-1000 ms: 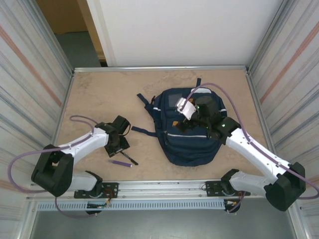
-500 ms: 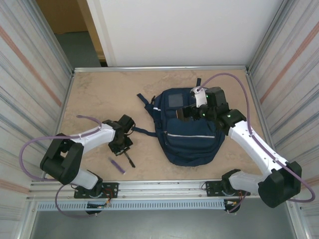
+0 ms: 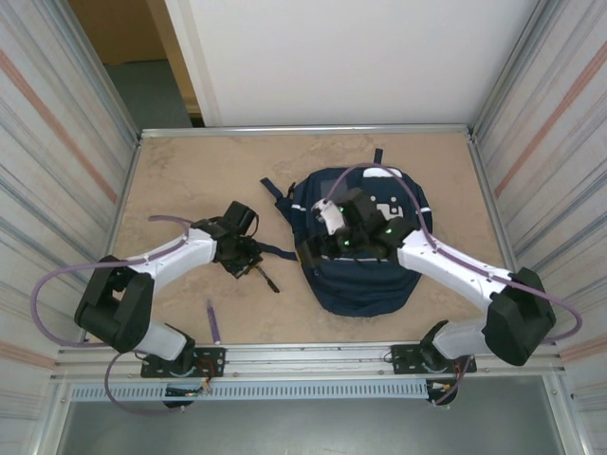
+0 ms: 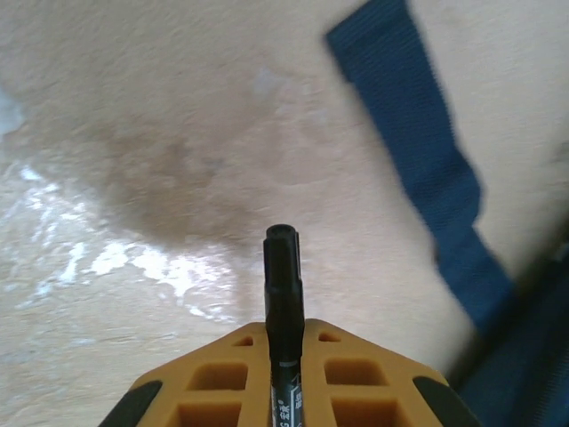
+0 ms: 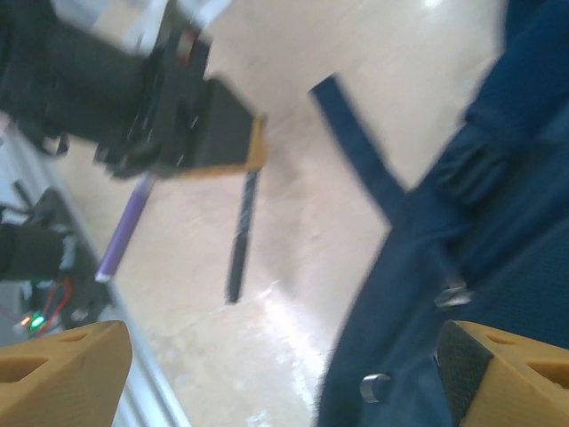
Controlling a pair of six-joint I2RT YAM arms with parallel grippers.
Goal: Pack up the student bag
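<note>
- The left gripper (image 4: 284,360) pinched a black pen (image 4: 283,285) near its end; it might have slipped out.
- The right gripper (image 5: 280,369) gaped wide over the backpack (image 3: 365,284); the arms risked colliding.

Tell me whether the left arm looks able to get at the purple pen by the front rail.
Likely yes for reach: the purple pen lies on open table close to the left gripper, with nothing between. But that gripper is shut on the black pen, so it cannot grasp another yet.
</note>
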